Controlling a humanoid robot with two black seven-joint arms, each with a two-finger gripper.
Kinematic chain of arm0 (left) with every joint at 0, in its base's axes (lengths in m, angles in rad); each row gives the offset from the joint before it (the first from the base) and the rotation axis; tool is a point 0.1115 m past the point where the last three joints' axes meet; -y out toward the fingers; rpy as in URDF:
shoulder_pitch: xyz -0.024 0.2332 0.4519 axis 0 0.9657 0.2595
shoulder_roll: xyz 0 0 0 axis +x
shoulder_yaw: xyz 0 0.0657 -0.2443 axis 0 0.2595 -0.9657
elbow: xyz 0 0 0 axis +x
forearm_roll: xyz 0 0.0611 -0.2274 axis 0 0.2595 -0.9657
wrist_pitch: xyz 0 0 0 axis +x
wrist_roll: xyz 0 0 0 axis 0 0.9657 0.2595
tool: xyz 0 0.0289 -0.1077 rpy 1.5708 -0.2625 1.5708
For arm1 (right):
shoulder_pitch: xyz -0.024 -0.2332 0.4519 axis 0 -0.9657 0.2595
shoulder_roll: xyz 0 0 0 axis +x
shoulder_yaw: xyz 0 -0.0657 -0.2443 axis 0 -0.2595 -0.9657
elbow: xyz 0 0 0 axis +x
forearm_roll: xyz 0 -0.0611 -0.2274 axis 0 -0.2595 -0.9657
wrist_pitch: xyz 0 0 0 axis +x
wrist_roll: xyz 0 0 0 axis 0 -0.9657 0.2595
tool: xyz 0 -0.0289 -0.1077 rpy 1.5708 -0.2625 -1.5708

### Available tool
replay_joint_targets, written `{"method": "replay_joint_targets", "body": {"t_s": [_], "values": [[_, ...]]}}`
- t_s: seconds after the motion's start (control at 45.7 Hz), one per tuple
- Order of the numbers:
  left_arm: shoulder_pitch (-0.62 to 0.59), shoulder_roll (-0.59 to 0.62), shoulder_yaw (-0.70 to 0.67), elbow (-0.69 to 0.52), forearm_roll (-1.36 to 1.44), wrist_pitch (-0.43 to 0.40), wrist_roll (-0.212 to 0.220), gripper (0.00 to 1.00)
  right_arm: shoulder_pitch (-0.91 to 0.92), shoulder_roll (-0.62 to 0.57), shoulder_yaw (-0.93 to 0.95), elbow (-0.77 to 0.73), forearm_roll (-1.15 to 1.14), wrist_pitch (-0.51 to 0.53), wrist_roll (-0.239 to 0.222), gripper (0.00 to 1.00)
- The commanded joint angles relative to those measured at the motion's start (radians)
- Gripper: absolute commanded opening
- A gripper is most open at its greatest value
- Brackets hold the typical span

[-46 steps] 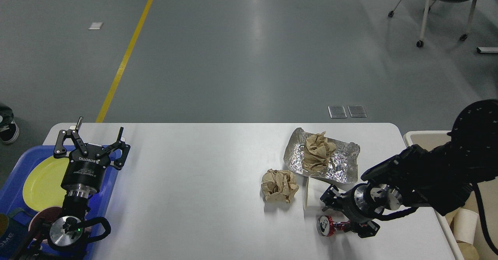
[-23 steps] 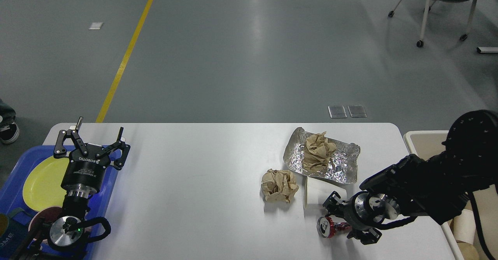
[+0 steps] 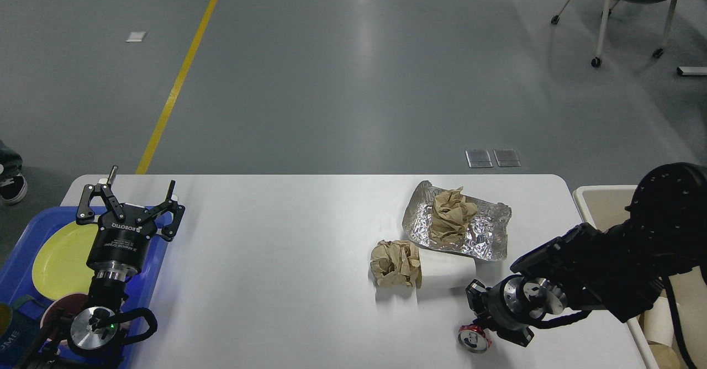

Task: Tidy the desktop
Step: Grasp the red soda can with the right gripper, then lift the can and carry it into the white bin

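Note:
The desktop [image 3: 287, 258] is a wide white table. My right gripper [image 3: 489, 325] hangs low over its front right part, dark and seen from behind, so its fingers cannot be told apart. A red can [image 3: 474, 340] sits right against its tip, one round end facing up at me. A white paper cup [image 3: 444, 272] lies on its side, touching a crumpled brown paper ball [image 3: 395, 263]. Behind them, a foil tray [image 3: 486, 231] holds another brown paper wad [image 3: 452, 211]. My left gripper [image 3: 142, 186] stands open and empty at the far left.
A blue tray [image 3: 22, 258] with a yellow plate [image 3: 61, 256] and a brown bowl [image 3: 55, 311] overhangs the table's left end. A cream bin [image 3: 602, 200] stands past the right edge, with paper cups [image 3: 660, 319] inside. A wheeled chair [image 3: 629, 4] stands far back.
My right gripper has moved down toward the table's front edge. The red can went with it and turned end-on. The white cup has slid left against the paper ball.

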State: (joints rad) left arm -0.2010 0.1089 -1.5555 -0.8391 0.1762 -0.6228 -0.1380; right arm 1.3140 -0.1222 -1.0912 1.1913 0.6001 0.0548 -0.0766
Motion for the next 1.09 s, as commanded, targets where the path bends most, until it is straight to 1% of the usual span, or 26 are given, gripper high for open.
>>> {"method": "replay_joint_targets", "body": {"t_s": [0.0,0.044,0.197,0.416,0.504,0.591,0.679,0.788,0.985,1.073], "values": [[0.000,0.000,0.000,0.000,0.000,0.000,0.000,0.96,0.014,-0.011,-0.009,0.008,0.003,0.017,-0.015,0.00],[0.000,0.000,0.000,0.000,0.000,0.000,0.000,0.96,0.021,-0.017,-0.009,0.022,0.003,0.022,-0.026,0.00],[0.000,0.000,0.000,0.000,-0.001,0.000,0.000,0.96,0.044,-0.024,-0.009,0.054,0.003,0.022,-0.029,0.00],[0.000,0.000,0.000,0.000,0.000,0.000,0.000,0.96,0.050,-0.031,-0.009,0.057,0.003,0.028,-0.031,0.00],[0.000,0.000,0.000,0.000,0.000,0.000,0.000,0.96,0.057,-0.034,-0.009,0.066,0.001,0.049,-0.031,0.00],[0.000,0.000,0.000,0.000,0.000,0.000,0.000,0.96,0.105,-0.047,-0.022,0.111,-0.011,0.083,-0.031,0.00],[0.000,0.000,0.000,0.000,0.000,0.000,0.000,0.96,0.198,-0.056,-0.059,0.191,-0.040,0.102,-0.029,0.00],[-0.001,0.000,0.000,0.000,-0.001,0.000,0.000,0.96,0.358,-0.068,-0.101,0.303,-0.127,0.137,-0.029,0.00],[-0.002,0.000,0.000,0.000,0.000,0.000,0.000,0.96,0.655,-0.149,-0.145,0.442,-0.220,0.301,-0.028,0.00],[0.000,0.000,0.000,0.000,0.000,0.000,0.000,0.97,0.796,-0.160,-0.171,0.502,-0.241,0.361,-0.028,0.00]]}}
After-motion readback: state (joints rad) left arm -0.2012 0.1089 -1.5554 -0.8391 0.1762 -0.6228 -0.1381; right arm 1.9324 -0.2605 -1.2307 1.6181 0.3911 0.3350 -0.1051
